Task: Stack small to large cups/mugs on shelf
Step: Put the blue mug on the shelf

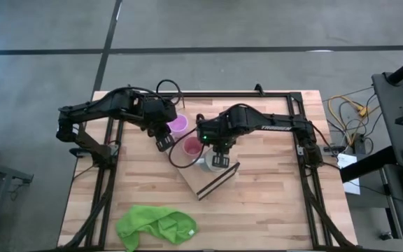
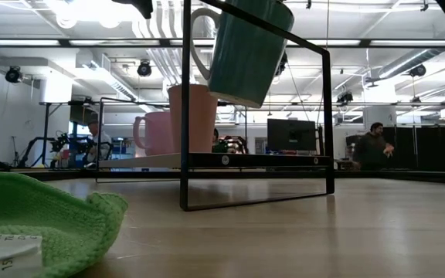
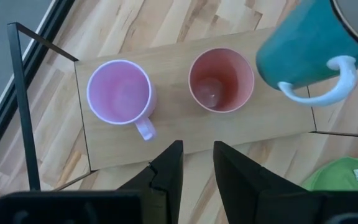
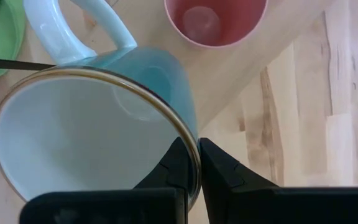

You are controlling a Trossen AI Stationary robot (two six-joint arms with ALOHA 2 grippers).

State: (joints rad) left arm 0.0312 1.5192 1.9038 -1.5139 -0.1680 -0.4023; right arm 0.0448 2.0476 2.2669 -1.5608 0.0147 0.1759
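Note:
A light-wood shelf (image 3: 166, 62) on a black wire frame stands mid-table. On it stand a light purple mug (image 3: 119, 91) with a handle and a smaller pink-red cup (image 3: 220, 79), both upright on their bases. A larger mug (image 2: 249, 50), teal outside with a pale inside and pale handle, hangs tilted above the shelf's end beside the pink-red cup (image 4: 215, 22). My right gripper (image 4: 191, 146) is shut on it. My left gripper (image 3: 197, 149) hovers open above the shelf's edge, between the two standing cups, touching nothing. My right gripper holds the larger mug by its rim (image 4: 194, 140), on the side away from the handle. One finger (image 4: 173, 165) is inside the mug and the other (image 4: 222, 168) outside. The fingers come from above, pointing down. The mug hangs tilted, clear of the shelf.
A green cloth (image 1: 156, 225) lies near the table's front left. The shelf's tall black wire frame (image 2: 184, 116) rises around the board. Black rails (image 1: 306, 168) run along the table's sides.

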